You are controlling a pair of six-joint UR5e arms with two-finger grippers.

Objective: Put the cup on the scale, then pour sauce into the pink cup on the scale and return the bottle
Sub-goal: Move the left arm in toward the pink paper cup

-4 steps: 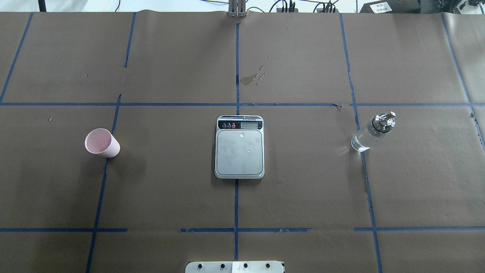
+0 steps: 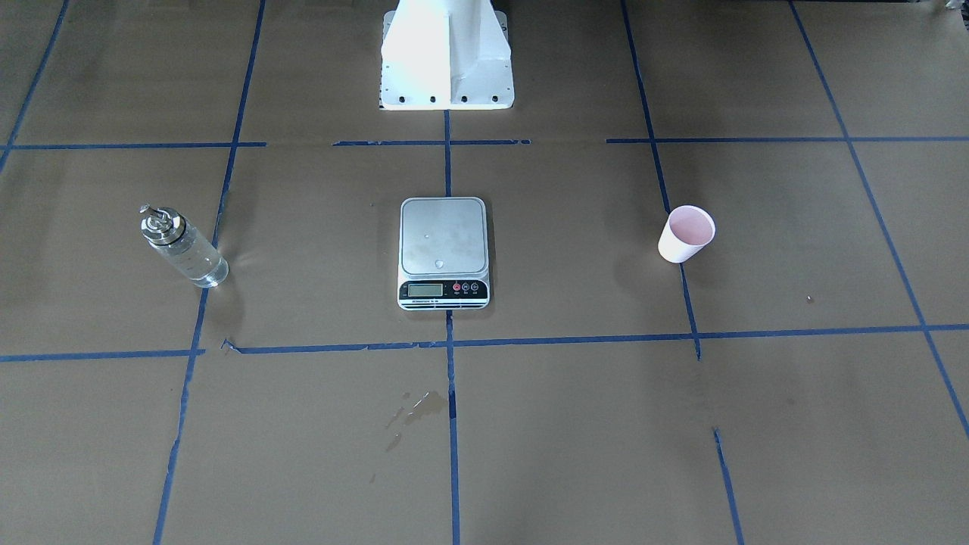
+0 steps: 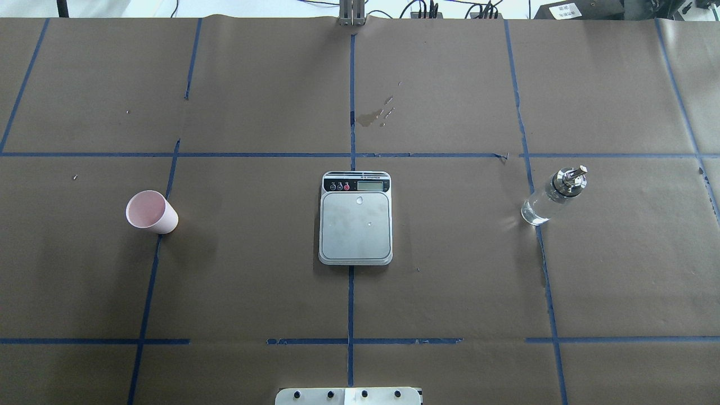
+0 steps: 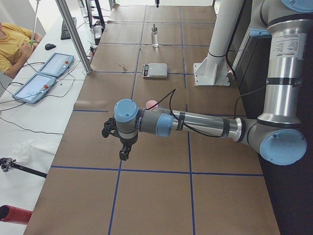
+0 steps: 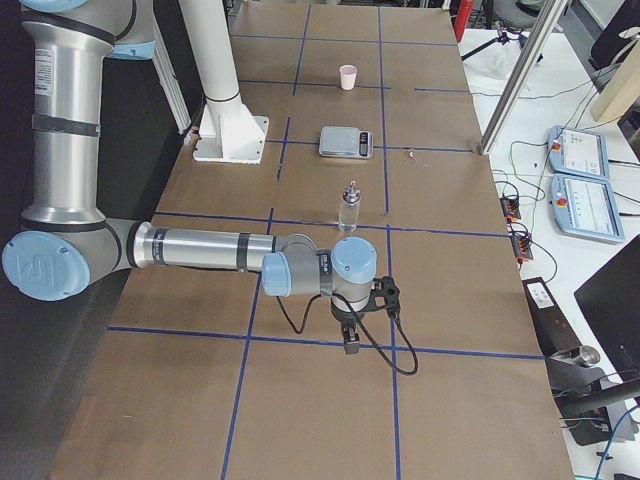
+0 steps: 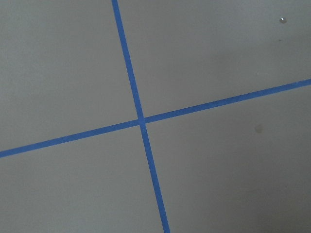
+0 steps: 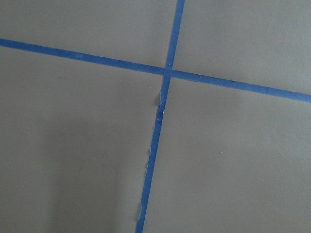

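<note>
Nothing's started yet. Left gripper (image 4: 124, 154) hangs over the table (image 4: 146, 196), wide open. Cup (image 3: 151, 212) stands upright on that arm's side, scale (image 3: 355, 225) dead centre, bottle (image 3: 554, 196) beyond by the right gripper (image 5: 350, 345), which is wide open too. One item per arm, I guess.

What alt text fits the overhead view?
A kitchen scale sits mid-table; a pink cup stands apart on its left, not on it, and a clear glass bottle stands on its right. The table is papered brown with a blue tape grid; no robot arm is in view.
</note>
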